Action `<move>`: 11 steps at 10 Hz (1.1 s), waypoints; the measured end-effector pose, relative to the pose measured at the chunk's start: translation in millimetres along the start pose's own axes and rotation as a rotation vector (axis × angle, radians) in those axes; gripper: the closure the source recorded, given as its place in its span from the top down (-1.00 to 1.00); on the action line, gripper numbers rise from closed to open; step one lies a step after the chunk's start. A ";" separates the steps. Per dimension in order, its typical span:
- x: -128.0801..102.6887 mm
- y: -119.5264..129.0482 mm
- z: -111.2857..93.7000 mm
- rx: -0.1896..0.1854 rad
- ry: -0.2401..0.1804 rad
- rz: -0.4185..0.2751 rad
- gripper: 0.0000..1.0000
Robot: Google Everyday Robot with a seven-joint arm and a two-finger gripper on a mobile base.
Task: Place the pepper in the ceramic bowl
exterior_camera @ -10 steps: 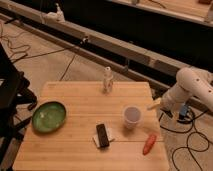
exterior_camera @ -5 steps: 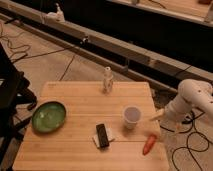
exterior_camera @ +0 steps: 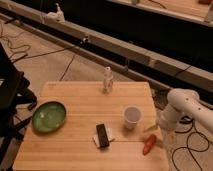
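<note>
White arm comes in at the right table edge, gripper (exterior_camera: 151, 129) low, just above the pepper (exterior_camera: 149, 145); it is open. Orange-red pepper lies on wooden table (exterior_camera: 75, 100) near front right corner. White paper cup (exterior_camera: 132, 117) just left. Black device (exterior_camera: 102, 135) mid-front. Green ceramic bowl (exterior_camera: 49, 117) far left, well apart. Pale bottle (exterior_camera: 107, 80) at back edge.

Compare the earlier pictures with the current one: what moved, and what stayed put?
The gripper has come down to the right of the cup, toward the pepper, which lies ungrasped on the table. Pepper, cup, bowl and black block stayed put.
</note>
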 end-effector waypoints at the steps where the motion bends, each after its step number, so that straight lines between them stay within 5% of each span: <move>1: -2.0 -4.5 12.1 -0.011 -0.025 -0.003 0.60; 3: -1.8 -13.2 32.0 -0.030 -0.063 -0.008 0.55; 6: 6.3 -15.6 46.1 -0.066 -0.087 0.018 0.00; 9: 19.4 -13.5 43.1 -0.076 -0.063 0.047 -0.64; 11: 35.8 -5.3 24.5 -0.075 -0.005 0.076 -0.97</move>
